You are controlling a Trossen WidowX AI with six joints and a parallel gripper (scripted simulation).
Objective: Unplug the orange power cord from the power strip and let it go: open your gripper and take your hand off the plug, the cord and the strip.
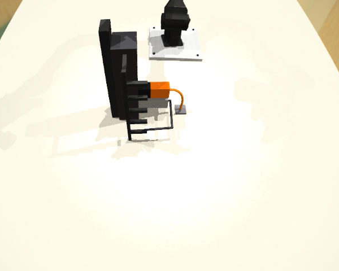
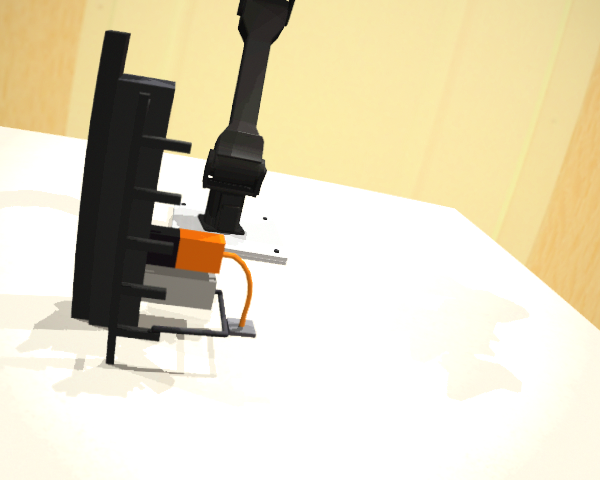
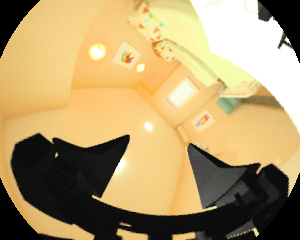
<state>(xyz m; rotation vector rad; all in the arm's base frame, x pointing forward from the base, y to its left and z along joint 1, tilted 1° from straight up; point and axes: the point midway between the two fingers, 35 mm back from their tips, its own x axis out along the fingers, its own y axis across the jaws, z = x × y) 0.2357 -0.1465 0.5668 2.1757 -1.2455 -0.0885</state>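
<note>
While orange plug (image 1: 159, 89) sits seated in black power strip (image 1: 118, 73), gripper (image 3: 157, 154) hangs high, well apart from both; wrist view shows fingers spread wide w/ nothing btwn, only room walls behind. Strip stands upright on white table (image 1: 222, 189), 4 black prongs sticking out its face. Orange cord (image 2: 244, 289) arcs down from plug to small grey pad (image 2: 242, 327) on table. Grey plug (image 2: 179, 289) just below orange one. Arm base on white mounting plate (image 1: 190, 48) behind strip.
</note>
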